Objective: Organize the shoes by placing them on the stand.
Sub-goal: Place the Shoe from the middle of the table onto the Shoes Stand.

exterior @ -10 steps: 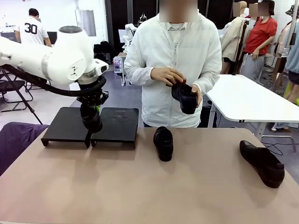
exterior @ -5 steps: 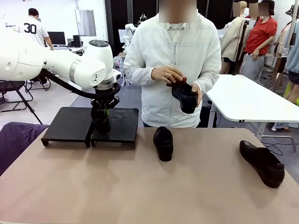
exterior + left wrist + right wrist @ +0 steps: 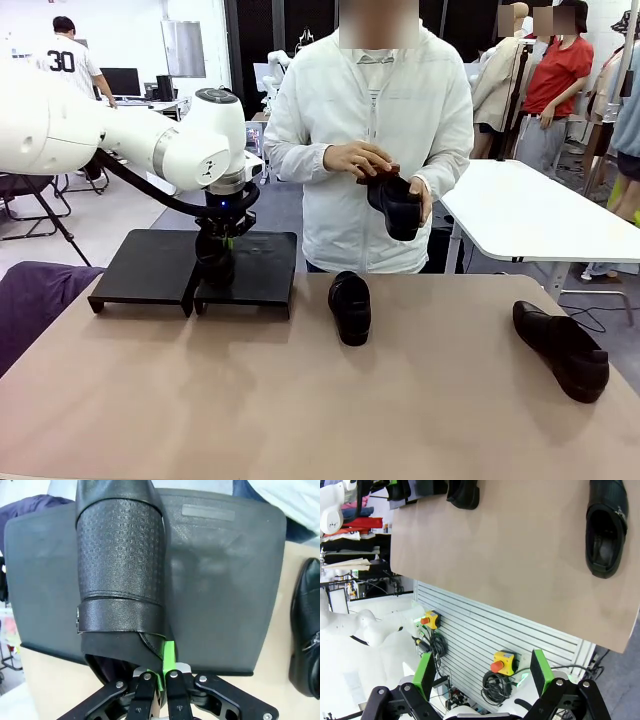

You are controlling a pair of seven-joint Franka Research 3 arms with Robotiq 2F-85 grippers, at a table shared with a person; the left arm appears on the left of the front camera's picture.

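1 black shoe (image 3: 120, 555), grid-embossed vamp, smooth strap band, hangs toe-down over stand (image 3: 225, 580), collar edge clenched in left gripper (image 3: 161, 652). Jaws of right gripper (image 3: 482, 672) released wide. 2 shoes (image 3: 350, 307) (image 3: 560, 350) lie on table (image 3: 300, 400); 4th shoe (image 3: 398, 208) in person's hands (image 3: 357, 160). Background shirt (image 3: 65, 62) reads "30".

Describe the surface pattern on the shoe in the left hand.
Black shoe, embossed with a fine grid of tiny squares; clearest in the left wrist view.
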